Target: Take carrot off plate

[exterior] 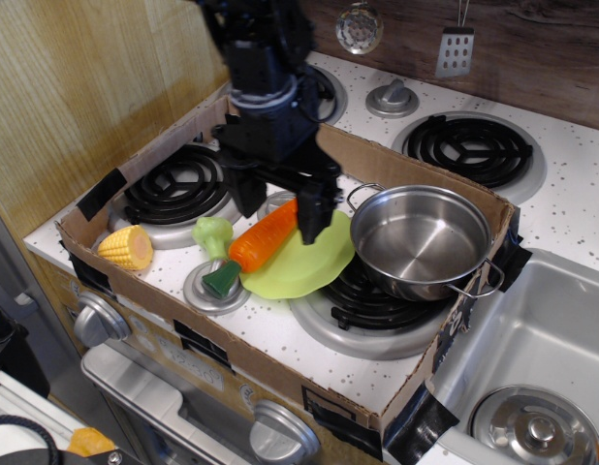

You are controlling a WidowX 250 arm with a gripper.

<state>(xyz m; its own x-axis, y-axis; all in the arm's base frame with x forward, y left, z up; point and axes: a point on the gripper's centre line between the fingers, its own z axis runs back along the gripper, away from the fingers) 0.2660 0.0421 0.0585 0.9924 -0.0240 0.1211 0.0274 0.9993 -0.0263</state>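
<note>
Speckled white stovetop (cardboard-walled), end effector spread over carrot, plate

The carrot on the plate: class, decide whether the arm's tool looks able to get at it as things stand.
Probably yes. The tool hangs open directly over the carrot, one finger either side of its upper end, with nothing between them. The steel pot beside the plate stands clear of that end.

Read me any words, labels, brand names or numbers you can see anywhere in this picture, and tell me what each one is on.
No readable text anywhere.
Stove knobs: no markings can be made out.
Cardboard box: plain, only black tape.
Carrot, plate, pot, corn: no labels.
Tool: no visible brand.
</note>
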